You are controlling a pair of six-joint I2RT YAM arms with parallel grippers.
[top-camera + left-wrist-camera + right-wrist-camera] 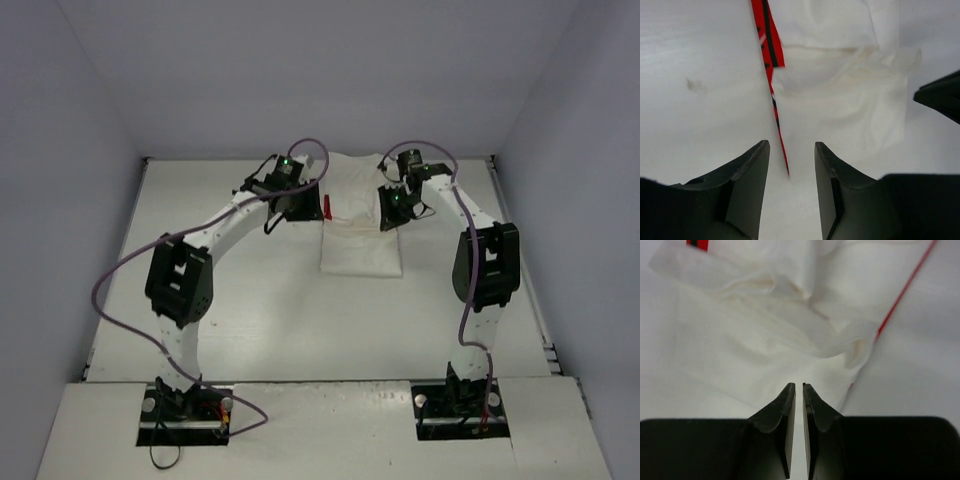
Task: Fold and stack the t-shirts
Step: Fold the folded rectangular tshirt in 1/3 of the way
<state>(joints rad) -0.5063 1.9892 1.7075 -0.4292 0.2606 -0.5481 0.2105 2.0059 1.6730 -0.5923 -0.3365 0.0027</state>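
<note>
Shirt (360, 235) lies partly folded on the surface (250, 320), at its far middle. Left fingers (752, 165) stand open over its red-edged side; right fingers (785, 405) are closed above the cloth.

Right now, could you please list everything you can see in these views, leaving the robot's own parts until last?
t-shirt: one, white, folded into a narrow rectangle at the far middle of the table, between the two arms.
red print: one strip, red, at the t-shirt's left edge in the top view.
table: one, white, under everything.
walls: three, pale grey, around the table.
cables: two, purple, one looping along each arm.
arms: two, white and black, bases at the near edge.
left fingers: two, black, open, astride the red edge.
right fingers: two, black, closed to a slit over the t-shirt.
</note>
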